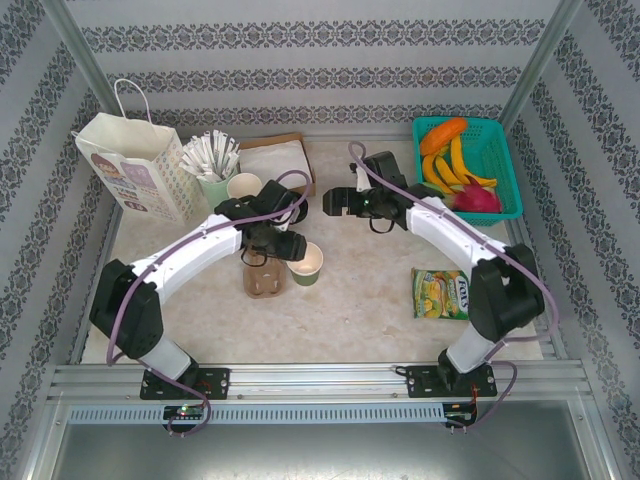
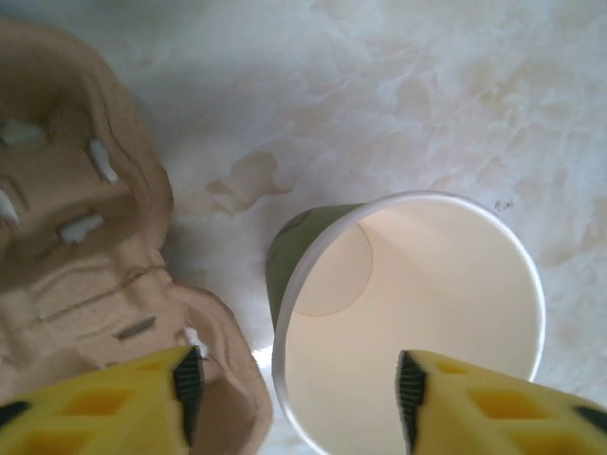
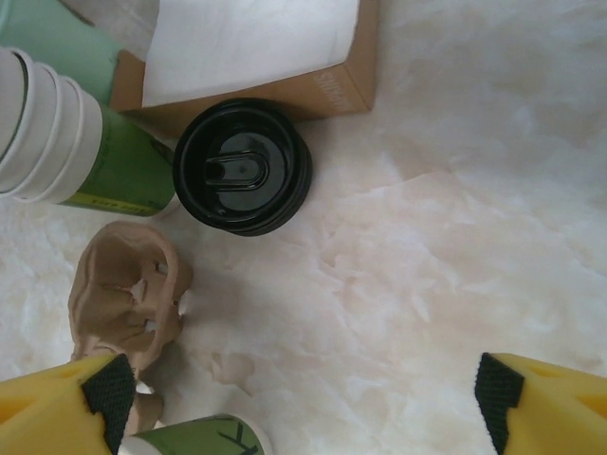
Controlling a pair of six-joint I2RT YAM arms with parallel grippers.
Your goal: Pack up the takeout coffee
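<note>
Left wrist view: the left gripper point(image 2: 299, 379) hangs with its jaws wide apart and holds nothing. Just under it, low in the middle of the frame, stands the green coffee cup point(image 2: 417, 313), open, with no lid on. The brown cup tray point(image 2: 76, 237) sits just beside it on the left.

In the right wrist view the right gripper point(image 3: 299, 393) is wide too and holds nothing. The black lid point(image 3: 242, 169) lies in the upper left, by the box point(image 3: 322, 90).

I think the lid comes next. The right gripper needs to go down, pinch the lid and carry it to the cup.

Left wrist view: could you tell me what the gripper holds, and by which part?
Nothing: the left gripper is open above the lidless green cup.
</note>
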